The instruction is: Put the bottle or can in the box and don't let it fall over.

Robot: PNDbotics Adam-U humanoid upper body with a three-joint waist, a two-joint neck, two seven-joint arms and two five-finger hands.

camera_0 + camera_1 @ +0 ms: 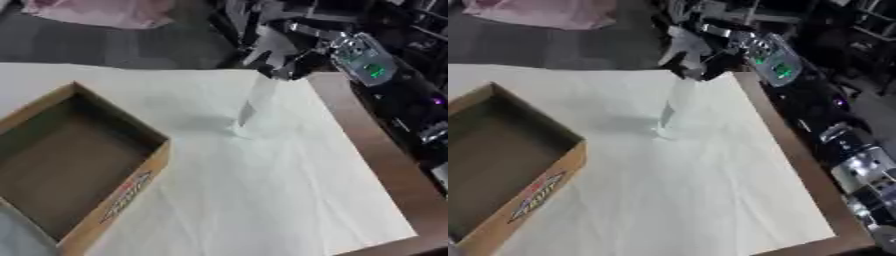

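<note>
A clear, pale bottle (255, 102) stands tilted on the white sheet, its base near the sheet's middle and its top leaning toward the far right. My right hand (293, 62) comes in from the upper right and is shut on the bottle's top. The open cardboard box (131, 190) lies at the left, its brown inside bare, a red and white label on its near side wall. The box is well apart from the bottle, to its left and nearer to me. My left hand shows in neither view.
The white sheet (262, 190) covers most of the wooden table (385, 165), whose bare brown edge runs along the right. My silver and black right arm (842, 140) stretches along that edge. Dark equipment and a pink cloth (96, 12) lie beyond the table.
</note>
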